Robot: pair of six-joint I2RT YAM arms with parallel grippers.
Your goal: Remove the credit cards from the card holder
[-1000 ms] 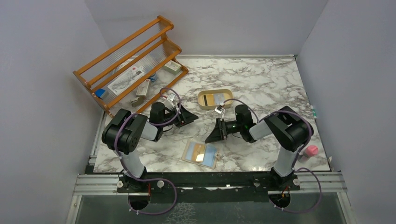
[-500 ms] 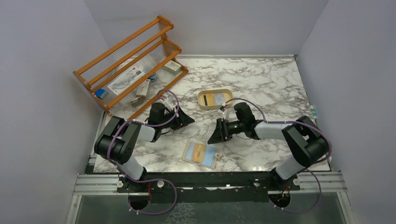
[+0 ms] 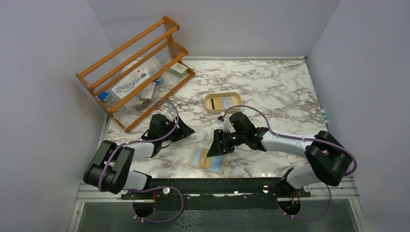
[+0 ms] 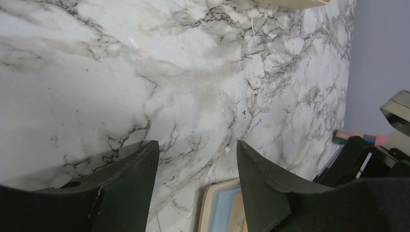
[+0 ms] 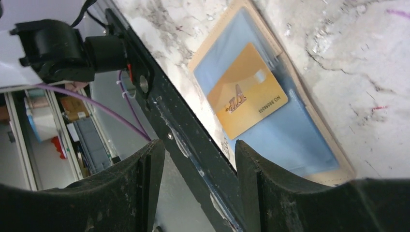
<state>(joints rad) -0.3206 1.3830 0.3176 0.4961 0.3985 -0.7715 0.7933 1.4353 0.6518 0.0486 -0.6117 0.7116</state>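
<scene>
Tabletop (image 3: 270, 82): white marble pattern with grey veining, walled on three sides.

Directly on it:
- Card holder (image 3: 197, 155), near edge, centre. Lies flat and open, light blue inside facing up, tan border all round. One corner shows in the left wrist view.
- Cream oval tray (image 3: 209, 102), mid-table, well apart from the card holder.
- Orange wooden rack (image 3: 124, 47), far-left corner, set diagonally.
- Small coloured item (image 3: 325, 116) at the right edge; too small to identify.

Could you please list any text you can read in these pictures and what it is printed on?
"NO 8888803", digits uncertain: on the yellow-orange card in the open card holder.
Logo beside it: too blurred to read.
Labels on the packets in the wooden rack: too small to read.
</scene>
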